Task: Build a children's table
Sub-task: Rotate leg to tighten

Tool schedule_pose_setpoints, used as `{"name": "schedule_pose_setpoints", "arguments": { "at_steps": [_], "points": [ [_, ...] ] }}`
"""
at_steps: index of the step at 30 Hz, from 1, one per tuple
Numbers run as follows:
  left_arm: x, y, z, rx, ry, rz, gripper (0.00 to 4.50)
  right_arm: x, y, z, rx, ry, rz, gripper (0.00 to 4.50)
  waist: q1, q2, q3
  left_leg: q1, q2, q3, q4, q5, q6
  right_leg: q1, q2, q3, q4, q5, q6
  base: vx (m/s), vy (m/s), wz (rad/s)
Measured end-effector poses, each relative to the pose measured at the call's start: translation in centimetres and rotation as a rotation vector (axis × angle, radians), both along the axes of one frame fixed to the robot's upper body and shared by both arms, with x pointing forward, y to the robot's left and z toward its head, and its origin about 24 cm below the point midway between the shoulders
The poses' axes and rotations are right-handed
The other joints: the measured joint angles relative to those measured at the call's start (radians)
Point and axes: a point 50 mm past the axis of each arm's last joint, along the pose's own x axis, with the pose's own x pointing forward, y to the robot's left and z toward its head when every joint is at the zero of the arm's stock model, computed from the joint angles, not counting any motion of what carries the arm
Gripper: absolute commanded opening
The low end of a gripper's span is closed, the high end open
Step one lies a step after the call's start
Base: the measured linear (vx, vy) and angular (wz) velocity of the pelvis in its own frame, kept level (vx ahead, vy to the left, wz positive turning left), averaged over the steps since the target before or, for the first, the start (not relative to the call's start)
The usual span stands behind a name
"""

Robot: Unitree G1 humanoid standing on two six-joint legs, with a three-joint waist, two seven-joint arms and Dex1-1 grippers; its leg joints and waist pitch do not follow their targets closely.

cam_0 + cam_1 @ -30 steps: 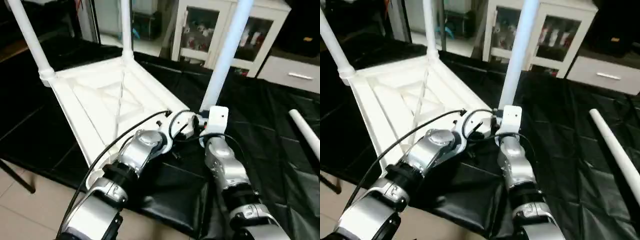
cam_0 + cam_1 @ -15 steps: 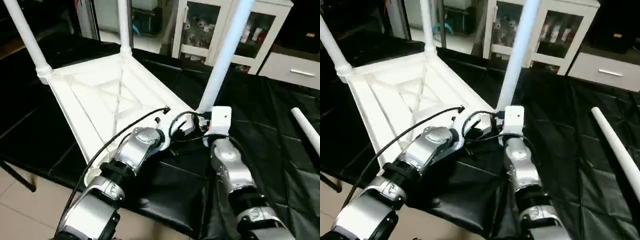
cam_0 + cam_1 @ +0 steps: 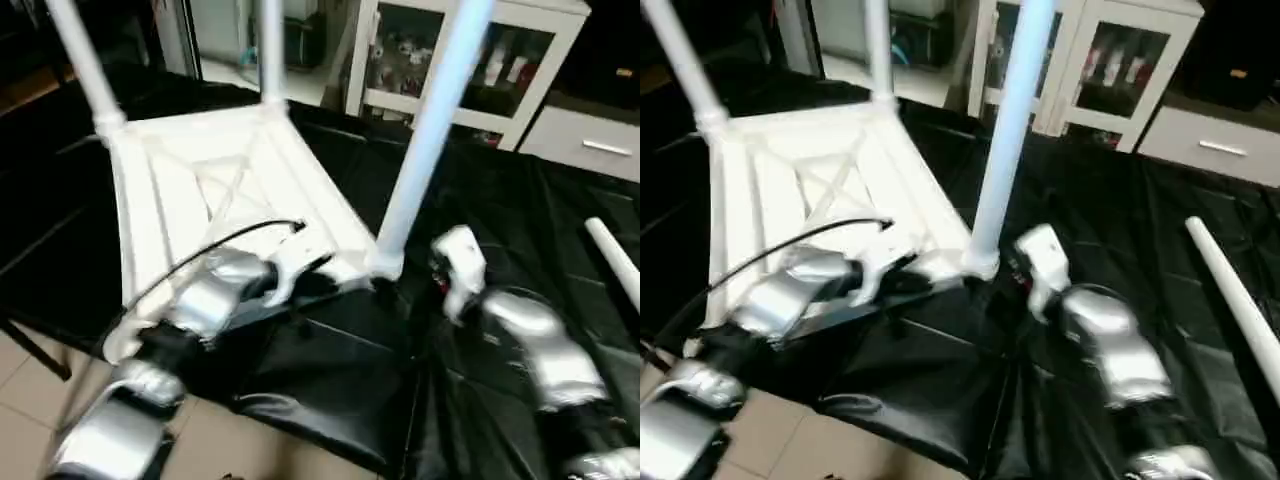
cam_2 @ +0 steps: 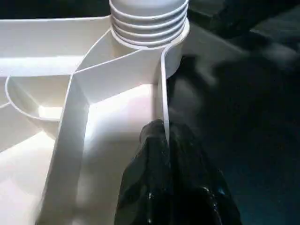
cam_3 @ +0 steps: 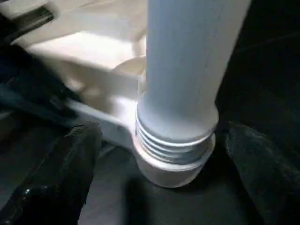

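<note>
Left gripper (image 4: 164,140) pinches the tabletop's (image 3: 200,190) thin rim at lower centre, beside the near leg (image 3: 425,130) standing in its corner socket (image 5: 173,164). Right gripper (image 5: 159,173), spread wide, flanks that socket without touching. Farther right, a loose leg (image 3: 612,255) lies on the black-covered surface (image 3: 520,190).

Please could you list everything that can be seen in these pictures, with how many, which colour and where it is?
tabletop: one, white, upside down on the black cloth, ribbed underside up
standing legs: three, white, upright in corner sockets, two far and one near the grippers
loose leg: one, white, lying on the cloth at the right edge
black cloth: one, black, spread under all parts
cabinet: one, white with glass doors, in the background
drawer unit: one, white, right of the cabinet
floor tiles: beige, near left
left gripper: one, black fingers shut on the tabletop's edge wall
right gripper: one, black fingers open on either side of the near leg's threaded base
</note>
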Motion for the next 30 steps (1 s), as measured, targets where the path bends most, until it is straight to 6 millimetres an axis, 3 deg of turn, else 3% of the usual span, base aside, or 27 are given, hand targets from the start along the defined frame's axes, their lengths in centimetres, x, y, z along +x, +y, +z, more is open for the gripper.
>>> {"name": "schedule_pose_setpoints", "arguments": {
  "at_steps": [4,8,17,30],
  "points": [
    [-1.5,0.0,0.0,0.029,0.032,-0.157,0.00,-1.1,-1.0,0.4,-0.058,0.037,0.170,4.45,0.031,0.000,0.000,0.003,0.001,0.003,0.002,-0.001,-0.002,0.002,-0.002,0.000,0.000,0.000,0.000,0.000,0.000,0.00],
    [-2.0,-0.5,-0.2,0.038,0.052,-0.212,0.00,-1.5,-1.0,0.9,-0.061,0.061,0.250,4.45,0.044,-0.002,-0.001,0.008,0.002,0.008,0.003,-0.001,-0.001,0.006,-0.002,0.003,0.000,0.000,0.000,0.000,0.000,0.00],
    [-3.1,-0.3,0.0,0.067,0.102,-0.283,0.00,-2.8,-1.4,0.7,-0.078,0.174,0.370,4.45,0.046,-0.002,-0.001,0.009,0.003,0.008,0.001,-0.001,-0.001,0.010,-0.002,0.002,0.000,-0.002,0.002,0.000,0.000,0.00],
    [-3.3,-0.3,0.1,0.072,0.104,-0.282,0.00,-3.2,-1.6,0.9,-0.076,0.192,0.405,4.45,0.046,-0.002,-0.001,0.009,0.003,0.008,0.001,-0.001,-0.001,0.010,-0.002,0.002,0.000,-0.003,0.001,0.000,0.000,0.00]
  ]
}}
